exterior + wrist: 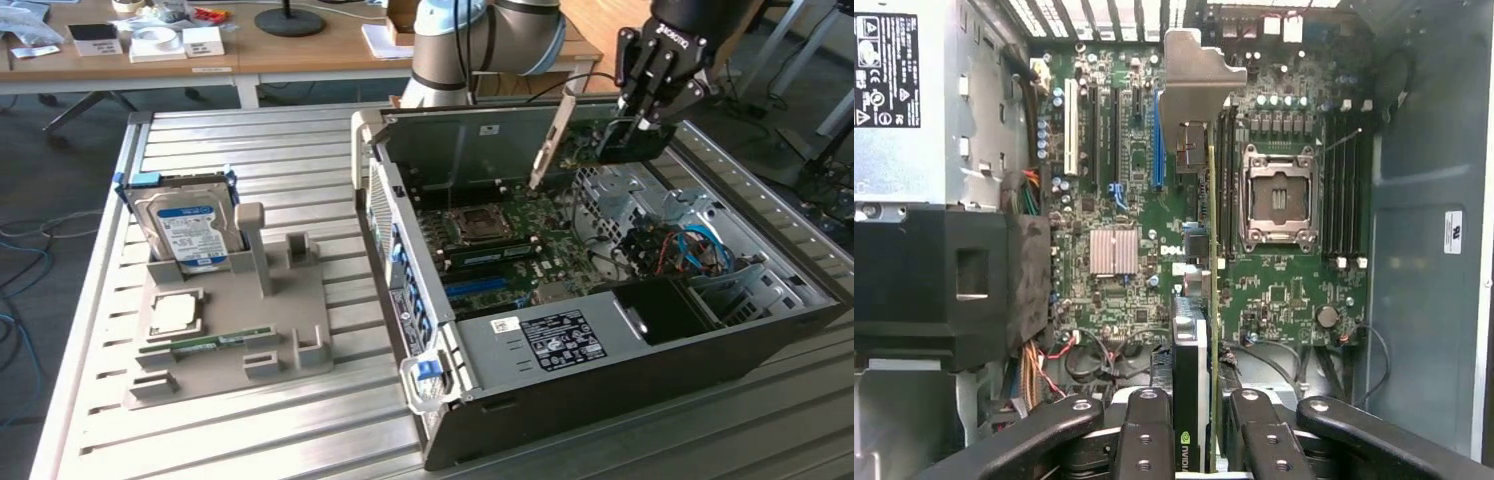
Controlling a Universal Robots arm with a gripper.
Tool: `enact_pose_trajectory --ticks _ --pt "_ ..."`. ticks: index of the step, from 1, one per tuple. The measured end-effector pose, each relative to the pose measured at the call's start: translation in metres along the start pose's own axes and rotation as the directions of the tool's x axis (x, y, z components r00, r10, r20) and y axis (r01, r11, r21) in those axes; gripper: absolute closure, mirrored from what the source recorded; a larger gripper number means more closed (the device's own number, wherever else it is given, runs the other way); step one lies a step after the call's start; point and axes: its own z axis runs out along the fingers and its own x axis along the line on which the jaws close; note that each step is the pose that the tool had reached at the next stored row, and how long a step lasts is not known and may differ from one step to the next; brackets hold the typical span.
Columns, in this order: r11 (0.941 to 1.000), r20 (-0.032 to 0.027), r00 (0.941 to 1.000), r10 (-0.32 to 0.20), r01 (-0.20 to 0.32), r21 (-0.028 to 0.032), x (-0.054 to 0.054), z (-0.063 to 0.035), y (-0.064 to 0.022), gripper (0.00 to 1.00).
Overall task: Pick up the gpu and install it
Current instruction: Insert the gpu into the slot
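Gpu (1192,345), clamped in the pincer (1195,412), hangs edge-on over the motherboard (1284,285), long axis parallel to the blue slot (1157,140).

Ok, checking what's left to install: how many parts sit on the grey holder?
3: hard drive upright at the far end of the holder, CPU flat in front of it, RAM stick nearer still. Others could hide behind the drive.
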Motion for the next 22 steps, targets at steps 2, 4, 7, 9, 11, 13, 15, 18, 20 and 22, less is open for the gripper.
enact_pose_trajectory --ticks 2,4,7,9,11,13,15,18,20,22 --pt "1.0 0.0003 1.0 0.0 0.0 0.0041 0.0 0.0006 0.0035 0.73" --pt "1.0 0.0003 1.0 0.0 0.0 0.0052 0.0 0.0018 0.0073 0.73" --pt "1.0 0.0001 1.0 0.0 0.0 0.0054 0.0 0.0052 0.0122 0.73" --pt "1.0 0.0001 1.0 0.0 0.0 0.0053 0.0 0.0062 0.0131 0.73" --pt "1.0 0.0001 1.0 0.0 0.0 0.0053 0.0 0.0062 0.0131 0.73" --pt "1.0 0.0001 1.0 0.0 0.0 0.0053 0.0 0.0062 0.0131 0.73" --pt "1.0 0.0002 1.0 0.0 0.0 0.0053 0.0 0.0064 0.0132 0.73" --pt "1.0 0.0002 1.0 0.0 0.0 0.0053 0.001 0.0096 0.0133 0.73" --pt "1.0 0.0002 1.0 0.0 0.0 0.0053 0.001 0.0127 0.0135 0.73" --pt "1.0 0.0003 1.0 0.0 0.0 0.0053 0.001 0.016 0.0138 0.73"
